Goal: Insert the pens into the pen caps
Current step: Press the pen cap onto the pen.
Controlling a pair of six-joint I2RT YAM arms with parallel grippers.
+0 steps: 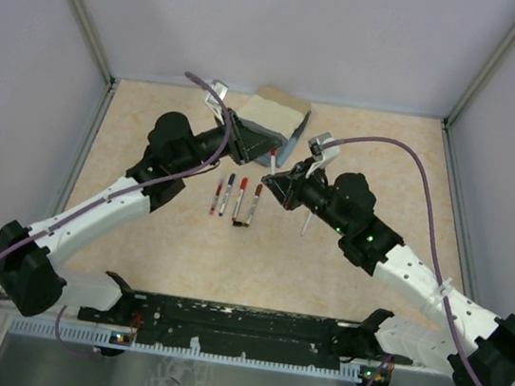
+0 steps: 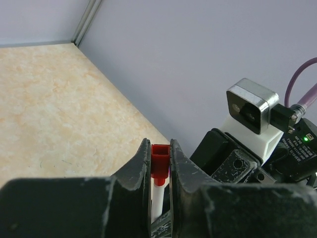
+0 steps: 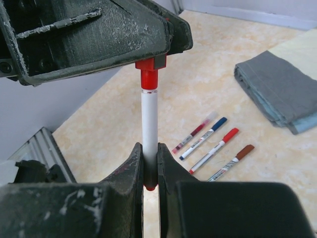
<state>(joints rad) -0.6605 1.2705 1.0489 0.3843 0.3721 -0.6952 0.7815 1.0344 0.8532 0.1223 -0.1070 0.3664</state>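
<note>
**A:** What has the left gripper (image 2: 159, 148) got?

**B:** Its jaws are drawn almost together, pinching a small red plastic cap (image 2: 159, 161) at the fingertips.

**A:** And the right gripper (image 3: 150, 152)?

**B:** It is clamped tight on a thin white-barrelled pen (image 3: 149, 116), low on the barrel. The pen stands up out of its fingers, and the small red plastic cap sits on the pen's top end, straight above the right gripper. I cannot tell whether the cap is pushed fully home.

**A:** Where are the other pens?

**B:** Four capped pens (image 3: 213, 143) lie side by side on the beige speckled tabletop (image 1: 256, 270), beyond the right gripper's fingers and off to their left. Their caps are dark red, blue, red and brown. A folded grey cloth (image 3: 272, 94) lies farther back on the table, apart from them.
</note>
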